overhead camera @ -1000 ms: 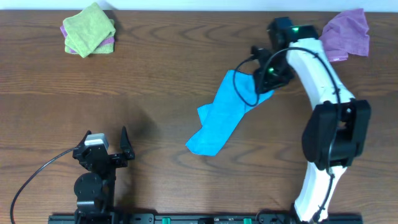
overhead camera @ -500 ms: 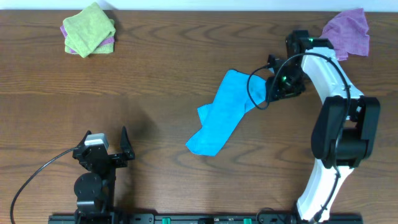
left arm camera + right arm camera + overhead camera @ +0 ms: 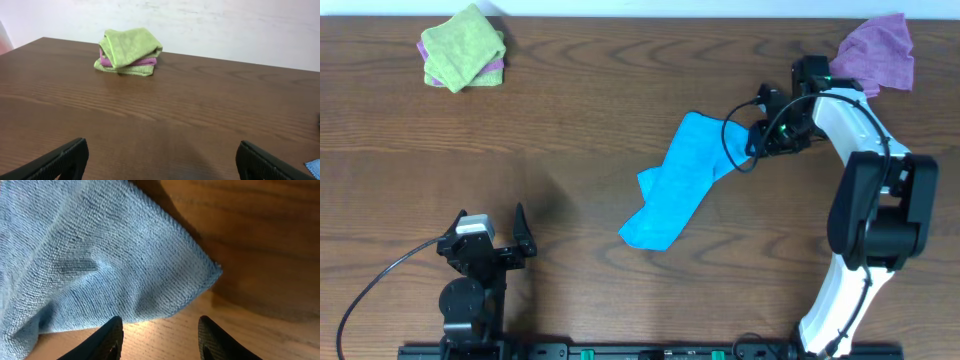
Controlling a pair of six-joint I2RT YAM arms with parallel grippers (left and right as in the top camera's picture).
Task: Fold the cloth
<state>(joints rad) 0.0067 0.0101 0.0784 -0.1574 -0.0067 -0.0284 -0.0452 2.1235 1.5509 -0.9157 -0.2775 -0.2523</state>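
Observation:
The blue cloth (image 3: 682,182) lies rumpled and slanted in the middle of the table, its upper right corner near my right gripper (image 3: 761,136). In the right wrist view the cloth (image 3: 85,255) fills the upper left, and its corner points right just above my open fingers (image 3: 161,335), which hold nothing. My left gripper (image 3: 492,243) hovers above the table at the front left, open and empty. In the left wrist view (image 3: 160,157) only bare wood lies between its fingers.
A folded green and pink cloth stack (image 3: 463,48) sits at the back left, also in the left wrist view (image 3: 129,51). A purple cloth (image 3: 877,55) lies crumpled at the back right corner, behind the right arm.
My right gripper has moved right and down, to the blue cloth's upper right corner, and is open. The cloth corner still lies flat on the table. The left arm has not moved.

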